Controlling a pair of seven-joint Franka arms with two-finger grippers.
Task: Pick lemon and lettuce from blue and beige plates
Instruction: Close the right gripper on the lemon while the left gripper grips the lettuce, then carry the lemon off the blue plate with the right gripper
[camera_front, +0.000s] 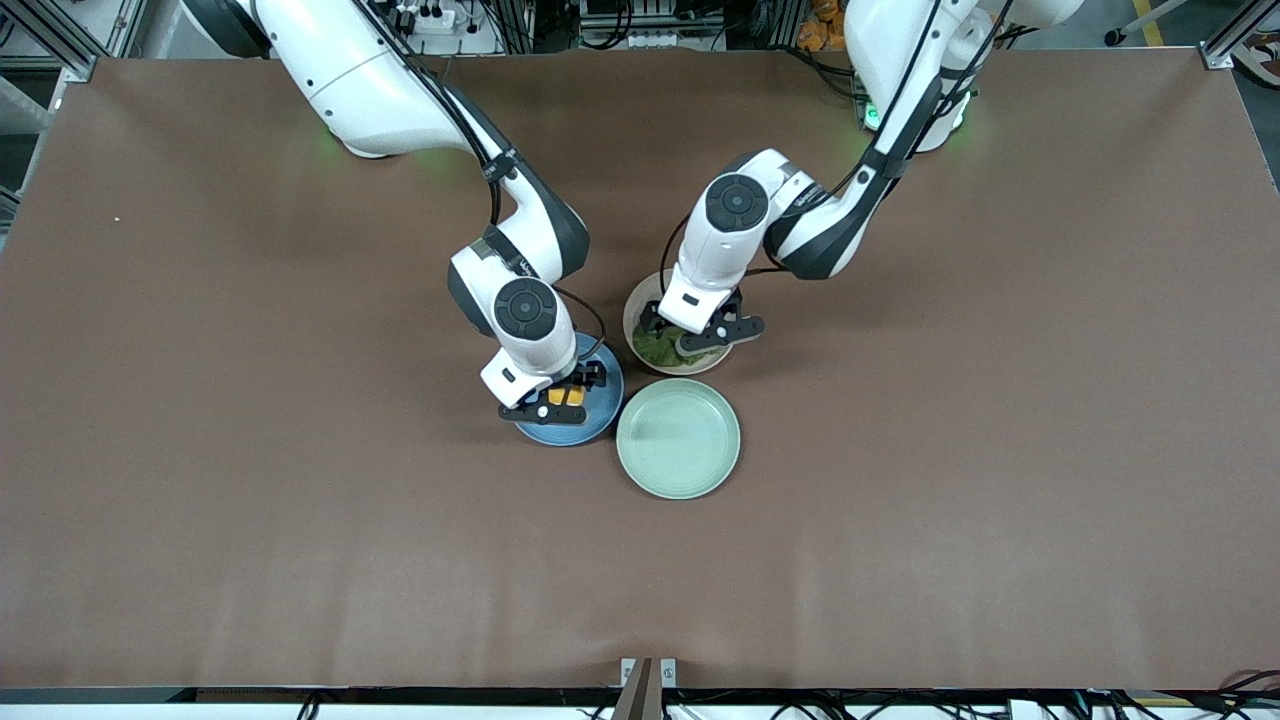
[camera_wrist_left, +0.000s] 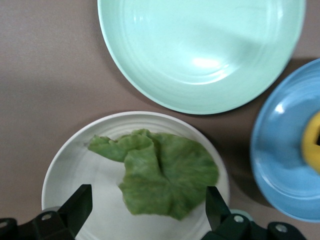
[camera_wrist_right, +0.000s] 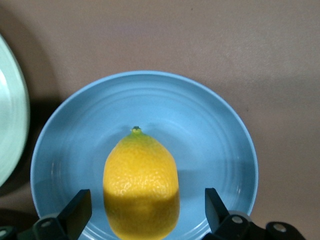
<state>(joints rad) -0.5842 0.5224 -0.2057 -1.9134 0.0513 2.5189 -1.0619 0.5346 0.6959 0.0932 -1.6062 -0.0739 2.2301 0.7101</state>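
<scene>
A yellow lemon (camera_wrist_right: 141, 190) lies on the blue plate (camera_wrist_right: 210, 130), seen in the front view under the right gripper (camera_front: 568, 397). The right gripper (camera_wrist_right: 148, 212) is open, its fingers (camera_wrist_right: 80, 210) on either side of the lemon and apart from it. A green lettuce leaf (camera_wrist_left: 160, 172) lies on the beige plate (camera_wrist_left: 75, 160). The left gripper (camera_wrist_left: 149, 210) is open just above the leaf's edge, its fingers (camera_wrist_left: 80, 205) wide apart. In the front view the left gripper (camera_front: 690, 335) hangs over the beige plate (camera_front: 640, 300) and hides part of the lettuce (camera_front: 658, 347).
An empty pale green plate (camera_front: 678, 438) sits nearer to the front camera, beside the blue plate (camera_front: 600, 410) and touching close to the beige one. It also shows in the left wrist view (camera_wrist_left: 200, 45). Brown table (camera_front: 950, 450) all around.
</scene>
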